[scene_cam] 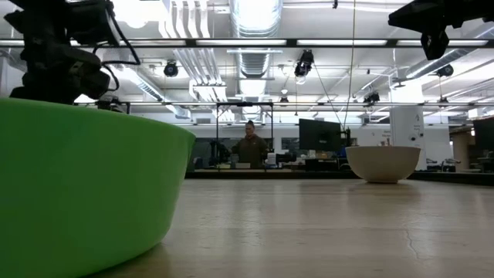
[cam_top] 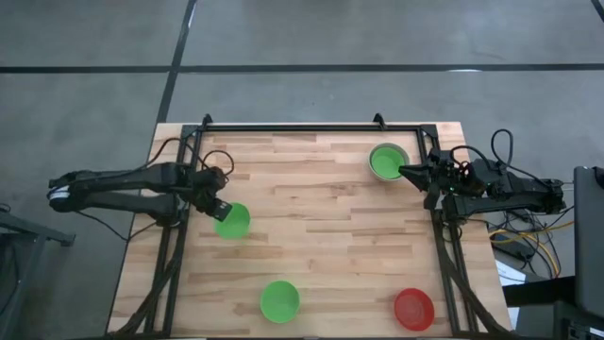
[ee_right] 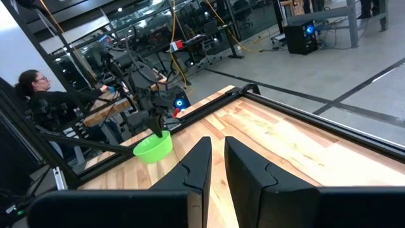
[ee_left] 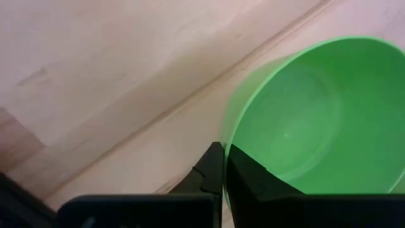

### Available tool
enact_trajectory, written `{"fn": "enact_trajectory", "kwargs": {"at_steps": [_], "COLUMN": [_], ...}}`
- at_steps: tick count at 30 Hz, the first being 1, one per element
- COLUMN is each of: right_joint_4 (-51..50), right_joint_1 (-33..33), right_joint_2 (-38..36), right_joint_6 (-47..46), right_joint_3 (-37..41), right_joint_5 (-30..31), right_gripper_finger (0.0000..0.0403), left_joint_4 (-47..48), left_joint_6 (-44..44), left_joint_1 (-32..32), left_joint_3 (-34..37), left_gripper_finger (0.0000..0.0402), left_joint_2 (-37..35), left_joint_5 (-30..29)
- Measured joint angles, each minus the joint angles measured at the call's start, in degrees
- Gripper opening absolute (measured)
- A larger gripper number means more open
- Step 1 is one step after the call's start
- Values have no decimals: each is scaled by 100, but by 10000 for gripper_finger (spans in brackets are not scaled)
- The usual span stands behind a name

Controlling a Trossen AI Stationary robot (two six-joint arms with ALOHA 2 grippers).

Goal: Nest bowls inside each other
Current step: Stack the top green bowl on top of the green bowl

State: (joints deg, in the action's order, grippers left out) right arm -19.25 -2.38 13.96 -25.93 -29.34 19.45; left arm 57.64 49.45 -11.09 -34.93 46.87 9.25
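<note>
Green bowl (cam_top: 232, 220) upright, rim between left jaws.

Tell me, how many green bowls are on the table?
3. One green bowl is at the left, with the left gripper shut on its rim. One sits near the front edge. One is nested in the grey-white bowl at the back right. None seems hidden.

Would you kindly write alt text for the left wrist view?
The left gripper is shut on the rim of a bright green bowl, one finger inside and one outside. The bowl is empty, with the pale wooden table filling the rest of the picture.
</note>
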Motion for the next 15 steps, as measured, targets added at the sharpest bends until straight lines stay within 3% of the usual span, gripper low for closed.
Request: {"fn": "enact_trajectory", "kwargs": {"at_steps": [15], "right_joint_4": [-1], "right_joint_1": [-1], "right_joint_2": [0], "right_joint_6": [-1], "right_joint_3": [0], "right_joint_5": [2], "right_gripper_finger": [43], "left_joint_4": [543], "left_joint_6": [-501], "left_joint_1": [0], "left_joint_3": [-1523], "left_gripper_finger": [8], "left_joint_2": [1240], "left_joint_5": [-340]}}
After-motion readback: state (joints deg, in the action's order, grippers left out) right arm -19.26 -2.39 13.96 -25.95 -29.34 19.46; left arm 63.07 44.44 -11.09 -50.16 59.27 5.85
